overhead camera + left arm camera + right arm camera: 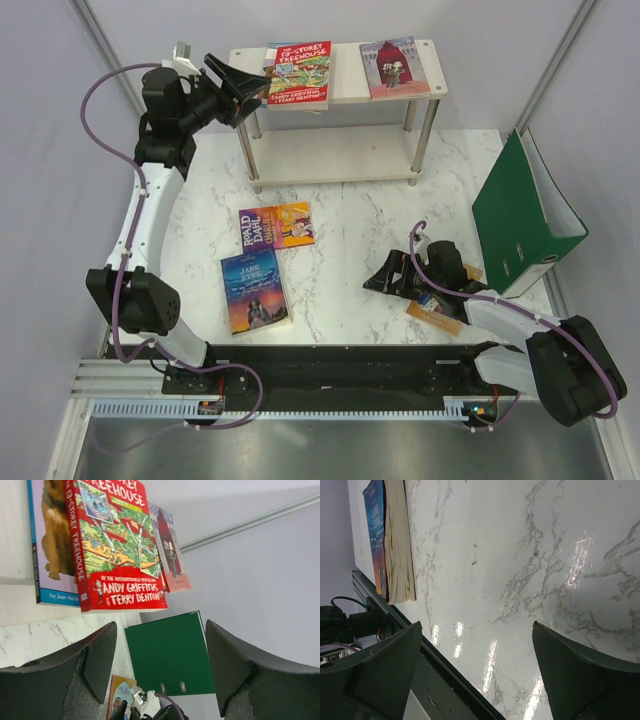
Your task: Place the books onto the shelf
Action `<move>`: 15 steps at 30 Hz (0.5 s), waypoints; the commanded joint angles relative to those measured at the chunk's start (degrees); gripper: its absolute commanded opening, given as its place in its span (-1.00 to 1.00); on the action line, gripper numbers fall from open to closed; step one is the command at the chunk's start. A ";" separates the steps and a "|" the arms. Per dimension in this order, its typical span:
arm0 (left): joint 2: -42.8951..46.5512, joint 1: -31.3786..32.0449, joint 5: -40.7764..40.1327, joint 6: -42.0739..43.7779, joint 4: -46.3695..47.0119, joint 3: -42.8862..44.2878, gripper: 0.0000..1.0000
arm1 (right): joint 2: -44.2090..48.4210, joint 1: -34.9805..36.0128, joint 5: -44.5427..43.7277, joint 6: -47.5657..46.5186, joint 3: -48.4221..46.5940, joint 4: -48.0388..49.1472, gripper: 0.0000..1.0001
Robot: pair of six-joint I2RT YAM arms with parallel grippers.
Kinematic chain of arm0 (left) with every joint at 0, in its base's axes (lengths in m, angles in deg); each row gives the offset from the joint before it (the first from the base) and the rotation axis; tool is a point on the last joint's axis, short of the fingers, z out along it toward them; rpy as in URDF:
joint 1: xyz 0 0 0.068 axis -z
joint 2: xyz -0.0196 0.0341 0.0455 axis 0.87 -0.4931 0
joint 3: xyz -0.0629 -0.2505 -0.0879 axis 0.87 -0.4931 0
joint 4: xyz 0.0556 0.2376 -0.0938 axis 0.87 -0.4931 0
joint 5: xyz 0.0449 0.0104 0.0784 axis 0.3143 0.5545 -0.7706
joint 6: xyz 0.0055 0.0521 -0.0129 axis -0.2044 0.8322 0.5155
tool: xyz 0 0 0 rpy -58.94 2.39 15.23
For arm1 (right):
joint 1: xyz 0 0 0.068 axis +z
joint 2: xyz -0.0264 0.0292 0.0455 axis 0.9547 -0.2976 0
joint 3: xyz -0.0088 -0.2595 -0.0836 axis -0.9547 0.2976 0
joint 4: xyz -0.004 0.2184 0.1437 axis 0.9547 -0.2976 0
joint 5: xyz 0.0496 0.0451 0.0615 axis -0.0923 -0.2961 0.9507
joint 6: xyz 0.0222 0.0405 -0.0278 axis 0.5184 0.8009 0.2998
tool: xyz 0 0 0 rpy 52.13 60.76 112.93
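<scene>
Black-fingered left gripper [161, 625] stands spread and empty, the red Treehouse paperback [115, 545] lying flat just beyond its tips on the cream-white two-tier shelf's [345, 85] top board. Over the white marble table [340, 270] the right gripper [476, 625] gapes empty, the dark blue Jane Eyre paperback [255, 290] well apart. Thick and blocky, it looks best pinched by an edge.

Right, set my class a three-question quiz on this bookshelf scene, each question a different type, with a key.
1. Fill in: the left end effector and the right end effector both have jaws ____.
2. Which is nearer the Treehouse book? A left B right C equally near.
3. True or false: the Jane Eyre book lies on the shelf.
Key: 1 open; 2 A; 3 false.
</scene>
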 commanded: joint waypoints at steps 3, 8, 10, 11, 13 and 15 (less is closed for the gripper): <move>-2.38 -0.16 -2.43 13.52 -17.67 14.67 0.54 | 0.30 0.26 0.67 -0.04 0.02 2.05 0.96; -4.94 -0.16 -2.44 15.03 -21.76 17.06 0.49 | -0.32 0.26 0.75 0.05 0.02 2.40 0.96; -5.55 -0.16 -1.65 13.72 -21.85 16.18 0.41 | -0.23 0.26 0.75 0.05 0.02 2.40 0.96; -5.64 -0.08 -1.38 13.27 -21.76 16.01 0.39 | -0.14 0.26 0.75 0.05 -0.07 2.40 0.96; -6.17 -0.07 -0.07 11.96 -21.24 15.39 0.35 | -0.14 0.26 0.75 0.05 0.02 2.40 0.96; -6.44 0.01 1.17 10.99 -20.01 14.52 0.31 | -0.41 0.26 0.76 0.05 0.02 2.48 0.96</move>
